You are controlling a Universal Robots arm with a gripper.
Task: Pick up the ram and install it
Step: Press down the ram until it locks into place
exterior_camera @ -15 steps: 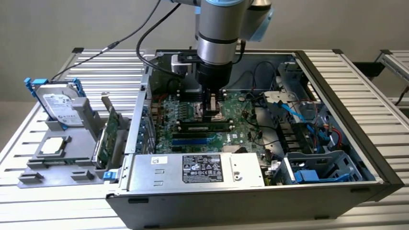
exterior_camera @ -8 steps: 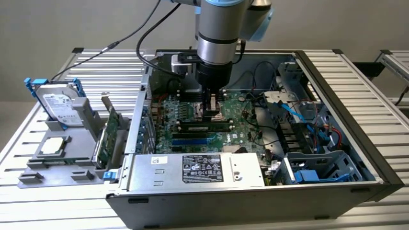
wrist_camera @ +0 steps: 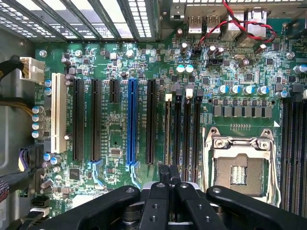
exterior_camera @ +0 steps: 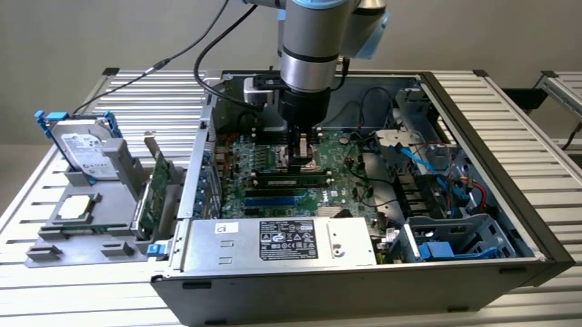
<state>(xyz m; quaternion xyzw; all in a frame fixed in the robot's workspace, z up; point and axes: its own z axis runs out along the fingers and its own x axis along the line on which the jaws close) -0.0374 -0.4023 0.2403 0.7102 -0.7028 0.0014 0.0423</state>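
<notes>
Exterior view: the claw (exterior_camera: 300,162) hangs low inside the open black computer case (exterior_camera: 506,178), pressed together, just beside a long green circuit stick, seemingly the ram (exterior_camera: 291,181), lying along the black plastic memory slots (exterior_camera: 289,173). Judged step: seating it. Pressing home would call for a straight, aligned push. The fingertips (wrist_camera: 164,170) pinch nothing; latches are hard to make out.
</notes>
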